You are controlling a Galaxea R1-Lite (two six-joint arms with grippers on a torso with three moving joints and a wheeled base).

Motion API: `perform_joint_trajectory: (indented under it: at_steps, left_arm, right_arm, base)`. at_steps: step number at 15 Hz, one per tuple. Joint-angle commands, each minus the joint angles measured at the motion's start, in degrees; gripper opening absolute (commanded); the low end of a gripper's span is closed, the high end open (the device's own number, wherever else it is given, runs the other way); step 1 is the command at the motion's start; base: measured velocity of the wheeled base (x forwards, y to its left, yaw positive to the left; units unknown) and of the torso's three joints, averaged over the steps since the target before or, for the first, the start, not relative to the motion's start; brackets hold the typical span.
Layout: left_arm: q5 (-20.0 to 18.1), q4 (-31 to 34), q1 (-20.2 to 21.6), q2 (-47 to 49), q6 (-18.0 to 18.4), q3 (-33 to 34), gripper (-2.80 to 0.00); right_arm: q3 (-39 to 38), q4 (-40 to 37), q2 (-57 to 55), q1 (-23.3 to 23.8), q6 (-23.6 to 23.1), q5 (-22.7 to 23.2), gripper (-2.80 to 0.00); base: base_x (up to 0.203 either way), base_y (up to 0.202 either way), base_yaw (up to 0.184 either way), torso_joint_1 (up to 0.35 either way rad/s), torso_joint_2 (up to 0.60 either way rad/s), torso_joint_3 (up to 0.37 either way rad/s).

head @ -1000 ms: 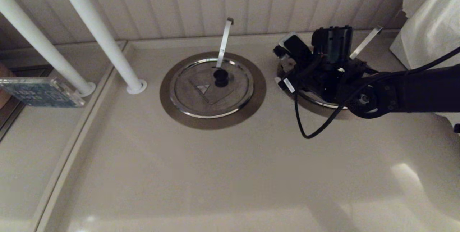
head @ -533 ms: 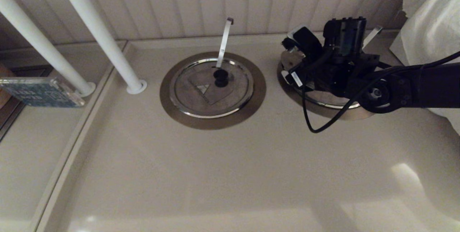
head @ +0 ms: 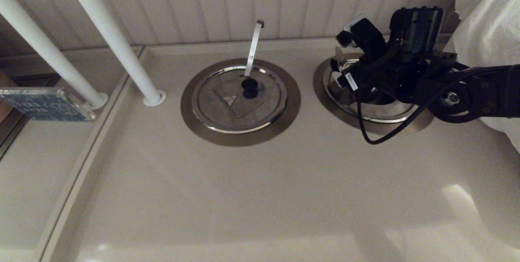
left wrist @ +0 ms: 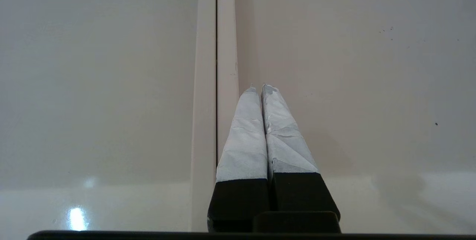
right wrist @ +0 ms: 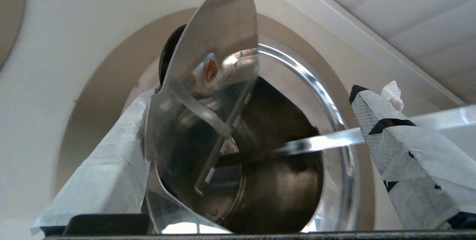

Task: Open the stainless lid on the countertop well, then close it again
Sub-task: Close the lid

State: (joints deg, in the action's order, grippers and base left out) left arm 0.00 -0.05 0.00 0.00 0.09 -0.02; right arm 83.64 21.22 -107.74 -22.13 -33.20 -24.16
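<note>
At the counter's back right, the stainless lid (right wrist: 208, 57) stands tilted up off the countertop well (head: 325, 87), shiny underside toward the wrist camera. My right gripper (head: 359, 40) is open and straddles it. The lid leans against one taped finger (right wrist: 108, 162), and the other finger (right wrist: 390, 147) stands far off, by the slanted strip (right wrist: 319, 143). The black knob is mostly hidden behind the disc. The well's dark steel bowl (right wrist: 282, 188) lies exposed inside its ring (right wrist: 93, 95). My left gripper (left wrist: 259, 87) is shut, empty, over a countertop seam.
The twin lid (head: 239, 103) with its near-vertical strip (head: 254, 44) lies closed in the middle ring. Two white poles (head: 113, 38) slant up at back left. A blue box (head: 44, 103) sits far left, and a white bag (head: 487, 22) at back right, close to my arm.
My right gripper has moved right and toward the wall. The lid has swung up from nearly flat to steeply tilted, baring the well's inside. The twin lid has not moved.
</note>
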Motion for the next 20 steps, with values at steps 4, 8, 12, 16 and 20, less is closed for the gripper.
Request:
perform_joint_trajectory:
  at_steps: [4, 8, 12, 16, 20]
  left_arm:
    - [0.0, 0.0, 0.0, -0.1, 0.0, 0.0, -2.8]
    - [0.0, 0.0, 0.0, -0.1, 0.0, 0.0, -2.8]
    - [0.0, 0.0, 0.0, -0.1, 0.0, 0.0, -2.8]
    - [0.0, 0.0, 0.0, -0.1, 0.0, 0.0, -2.8]
    - [0.0, 0.0, 0.0, -0.1, 0.0, 0.0, -2.8]
  right_arm:
    - [-4.0, 0.2, 4.7, 0.9, -0.2, -0.1, 0.0]
    - [-7.1, 0.4, 7.9, 2.0, -0.2, -0.1, 0.0]
    - [-10.6, 0.4, 10.8, 2.3, -0.2, -0.1, 0.0]
    - [-15.5, 0.6, 14.4, 4.0, -0.2, 0.0, 0.0]
    - [-19.5, 0.7, 16.9, 7.8, -0.1, 0.2, 0.0]
  base:
    - [0.0, 0.0, 0.0, 0.0, 0.0, 0.0]
    - [0.0, 0.0, 0.0, 0.0, 0.0, 0.0]
    - [0.0, 0.0, 0.0, 0.0, 0.0, 0.0]
    - [0.0, 0.0, 0.0, 0.0, 0.0, 0.0]
    - [0.0, 0.0, 0.0, 0.0, 0.0, 0.0]
